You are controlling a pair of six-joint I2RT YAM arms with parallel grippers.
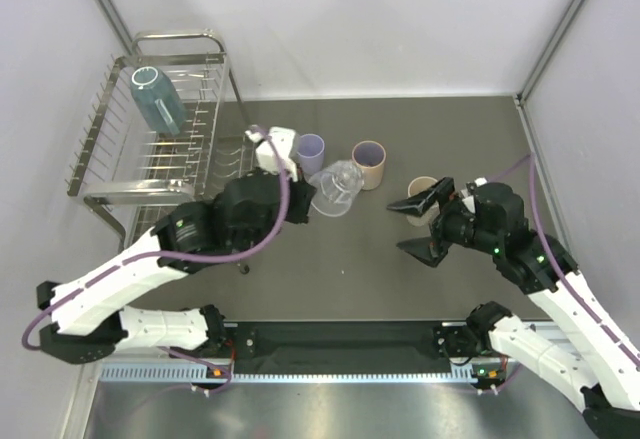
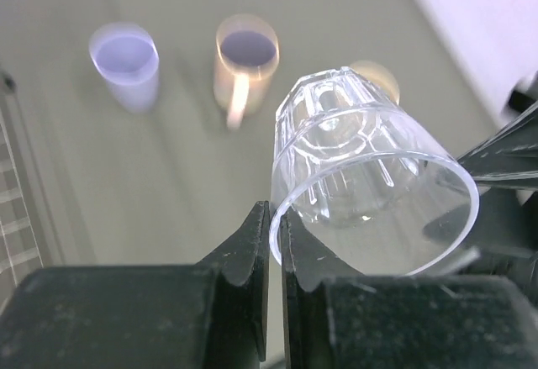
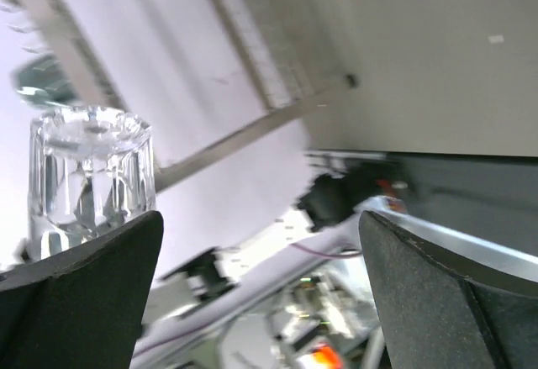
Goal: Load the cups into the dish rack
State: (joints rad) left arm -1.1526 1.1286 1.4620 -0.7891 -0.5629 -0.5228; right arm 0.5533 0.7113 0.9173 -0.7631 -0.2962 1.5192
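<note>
Over the grey surface [image 1: 400, 129] the left gripper [image 2: 274, 226] pinches the rim of the tilted, ribbed clear glass [image 2: 361, 192]; the right gripper [image 1: 411, 225] stands spread wide.

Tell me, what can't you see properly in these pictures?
- Beige tumbler: in the top view, a finger of the right gripper covers its near side. In the left wrist view, the clear glass hides most of it.
- Dish rack: in the left wrist view, the left edge cuts it off.
- Right wrist view: everything behind the clear glass is too blurred to name.
</note>
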